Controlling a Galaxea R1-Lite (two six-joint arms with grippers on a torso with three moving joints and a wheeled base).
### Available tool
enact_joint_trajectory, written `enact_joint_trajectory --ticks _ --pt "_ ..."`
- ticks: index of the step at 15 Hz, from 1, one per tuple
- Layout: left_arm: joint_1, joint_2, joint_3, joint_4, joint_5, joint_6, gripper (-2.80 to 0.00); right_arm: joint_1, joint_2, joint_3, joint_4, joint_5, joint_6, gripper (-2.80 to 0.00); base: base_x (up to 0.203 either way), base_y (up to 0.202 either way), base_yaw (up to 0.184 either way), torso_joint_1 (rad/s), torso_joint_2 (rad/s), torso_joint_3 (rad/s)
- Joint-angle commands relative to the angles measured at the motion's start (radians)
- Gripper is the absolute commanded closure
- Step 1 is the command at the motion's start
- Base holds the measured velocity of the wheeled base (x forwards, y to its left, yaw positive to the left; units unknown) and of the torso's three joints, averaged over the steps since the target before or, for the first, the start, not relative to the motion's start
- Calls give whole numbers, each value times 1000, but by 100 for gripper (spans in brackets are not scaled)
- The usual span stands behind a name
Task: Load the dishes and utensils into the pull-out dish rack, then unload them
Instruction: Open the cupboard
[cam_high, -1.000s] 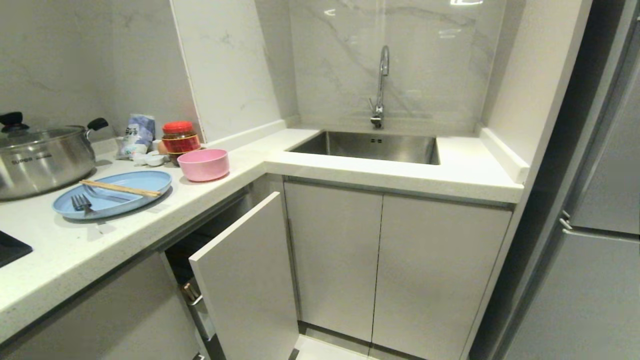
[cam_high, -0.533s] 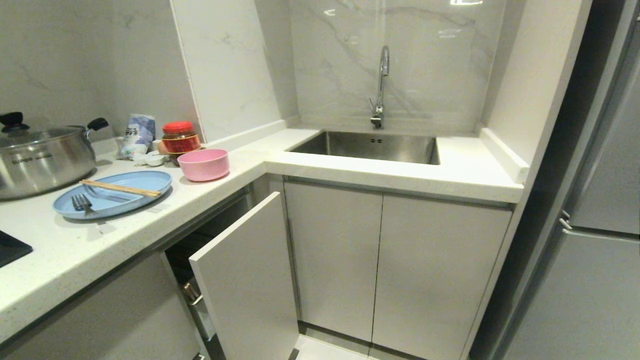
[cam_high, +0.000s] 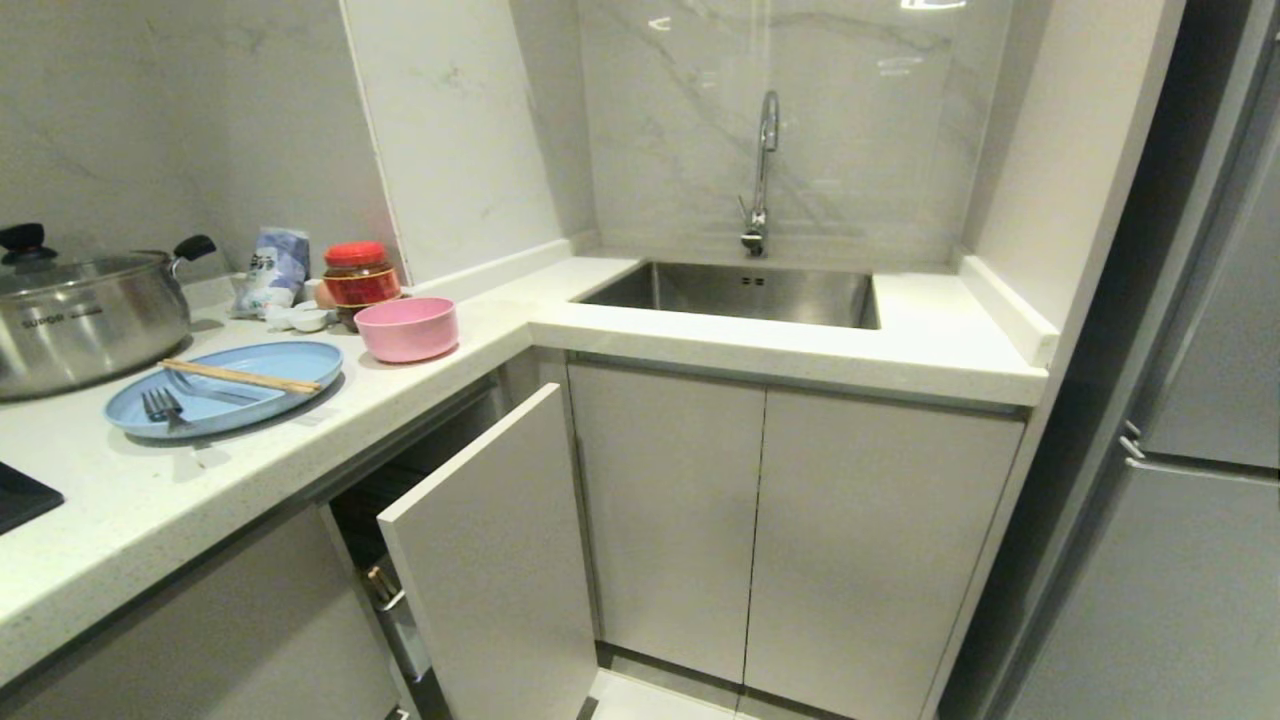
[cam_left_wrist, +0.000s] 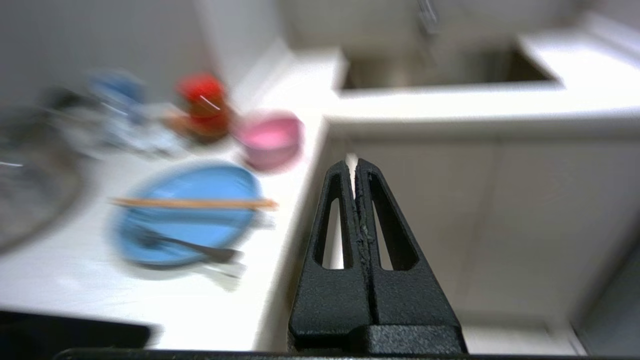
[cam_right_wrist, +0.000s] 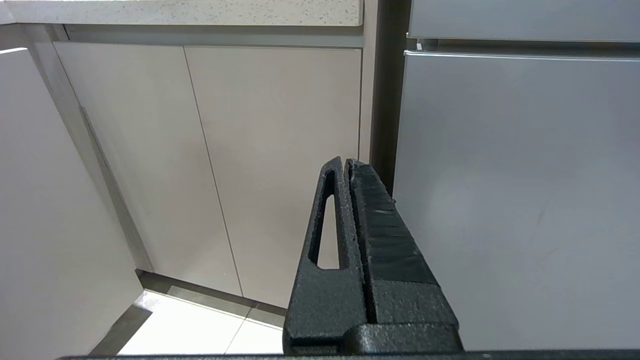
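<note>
On the left counter lies the light blue plate (cam_high: 225, 385), with the wooden chopsticks (cam_high: 240, 377) and the silver fork (cam_high: 165, 405) on it. The pink bowl (cam_high: 407, 329) stands just beyond it. Below the counter, the pull-out dish rack's pale front panel (cam_high: 490, 560) stands partly out; a bit of chrome (cam_high: 383, 588) shows behind it, the basket is hidden. Neither arm is in the head view. My left gripper (cam_left_wrist: 356, 165) is shut and empty, in the air off the counter edge, with the plate (cam_left_wrist: 187, 215) and bowl (cam_left_wrist: 270, 140) beyond it. My right gripper (cam_right_wrist: 345, 162) is parked low, shut and empty.
A steel pot (cam_high: 85, 315), a red-lidded jar (cam_high: 358, 275), a bag (cam_high: 272, 270) and small white dishes (cam_high: 305, 318) crowd the back left. The sink (cam_high: 740, 293) with its faucet (cam_high: 762, 170) is ahead. A grey fridge (cam_high: 1190, 500) stands on the right.
</note>
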Motion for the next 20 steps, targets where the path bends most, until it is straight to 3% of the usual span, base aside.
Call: enact_joint_trajectory --ticks 1,5,8,10,13,18,20 --pt "-56 163 36 4 5 -2 0 0 -1 26 -1 0 0 0 0 0 0 0 0 0" --pt "-107 330 50 9 128 -33 0 0 -1 26 -1 0 0 0 0 0 0 0 0 0" --pt "-160 462 46 5 206 -123 0 0 -1 26 -1 0 0 0 0 0 0 0 0 0" --pt "-176 562 18 1 276 -225 0 0 -1 26 -1 0 0 0 0 0 0 0 0 0" --pt "-190 674 -44 6 334 -359 0 0 -1 26 -1 0 0 0 0 0 0 0 0 0" --pt "-189 764 -80 2 359 -450 0 0 -1 26 -1 0 0 0 0 0 0 0 0 0" --pt "-179 810 -99 0 397 -472 0 0 -1 26 -1 0 0 0 0 0 0 0 0 0"
